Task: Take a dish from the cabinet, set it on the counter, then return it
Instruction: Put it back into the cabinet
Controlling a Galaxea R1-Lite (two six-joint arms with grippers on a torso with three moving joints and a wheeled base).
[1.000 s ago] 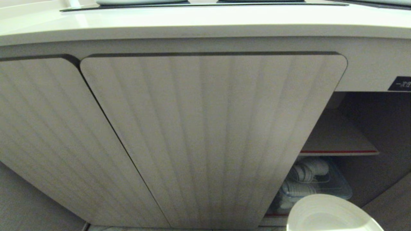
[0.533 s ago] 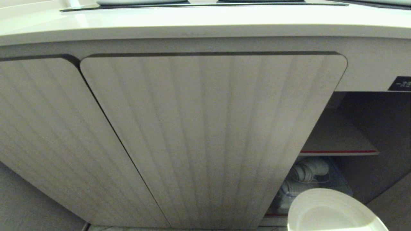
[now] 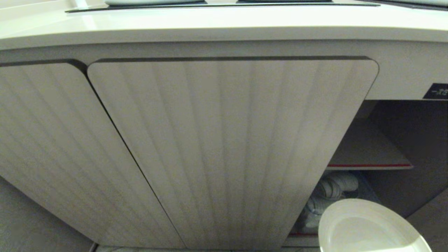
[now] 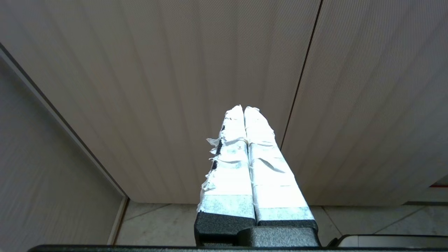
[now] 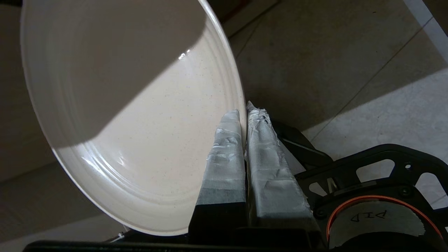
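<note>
Head view: you face the cabinet from low down; its beige ribbed door stands closed across the middle of the scene, and the dark interior shows to its right; the counter runs across the far top, with the black cooktop strip at its far edge; a small black label sits above the opening at far right. Inside, you see a shelf with a red-striped front edge; below it lies a clear tray of white items, too indistinct to name. The dish, an off-white plate, hangs tilted at near right, in front of the opening and outside the cabinet.

Right wrist view: your right gripper has its taped fingers pressed together on the rim of the dish, one finger on each face; grey floor tiles lie beyond.

Left wrist view: your left gripper has its taped fingers together and empty; it points at a closed ribbed door panel above the floor.
</note>
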